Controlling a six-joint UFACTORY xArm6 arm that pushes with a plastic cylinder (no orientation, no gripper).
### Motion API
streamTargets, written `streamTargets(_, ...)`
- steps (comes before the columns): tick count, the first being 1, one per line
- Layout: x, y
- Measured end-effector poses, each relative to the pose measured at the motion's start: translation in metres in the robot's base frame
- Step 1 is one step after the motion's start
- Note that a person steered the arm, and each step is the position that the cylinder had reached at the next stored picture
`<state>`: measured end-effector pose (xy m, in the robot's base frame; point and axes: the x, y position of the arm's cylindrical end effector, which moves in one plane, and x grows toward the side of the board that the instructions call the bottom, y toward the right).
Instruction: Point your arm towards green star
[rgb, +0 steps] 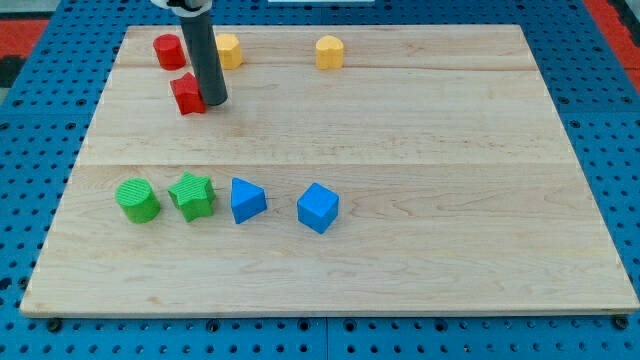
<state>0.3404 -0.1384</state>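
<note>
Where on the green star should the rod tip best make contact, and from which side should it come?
Meet the green star on its top-facing edge, coming down from the view's top. My tip is above it by the red block; the green cylinder and blue block flank its sides.

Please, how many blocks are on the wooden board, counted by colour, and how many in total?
Red: 2, a cylinder and a second red block touching my tip on its left.
Yellow: 2, one and another.
Green: 2, a cylinder and the green star.
Blue: 2, a triangular block and a cube.
Total: 8
</note>
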Motion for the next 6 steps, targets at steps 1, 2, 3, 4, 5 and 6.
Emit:
streamTargets(1, 0.001, -0.037)
streamTargets(2, 0.001, -0.056)
streamTargets(3, 0.030, -0.065)
streamTargets(4, 0.078, -0.137)
streamTargets(5, 0.176, -0.144)
streamTargets(6, 0.252, -0.061)
